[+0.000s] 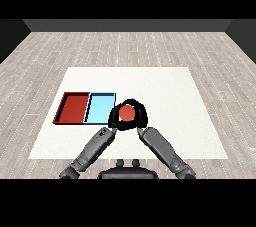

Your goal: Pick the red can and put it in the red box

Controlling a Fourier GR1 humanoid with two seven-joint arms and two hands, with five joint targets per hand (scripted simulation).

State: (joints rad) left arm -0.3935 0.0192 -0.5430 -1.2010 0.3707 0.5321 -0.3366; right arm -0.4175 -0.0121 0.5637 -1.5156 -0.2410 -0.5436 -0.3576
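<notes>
Carry step, by my reading: right hand (141,116) fingers curl round the red can (128,114) near the worktop's middle beside the blue tray (101,108); left hand (114,117) fingers unclear; next, leftward to the red tray (74,108).

only the top of the red can (127,113) shows, rest is buried in the hands; can't tell left hand (114,118) from right hand (142,117) fingers, just one black blob; light blue tray (99,107) corner covered too
</notes>
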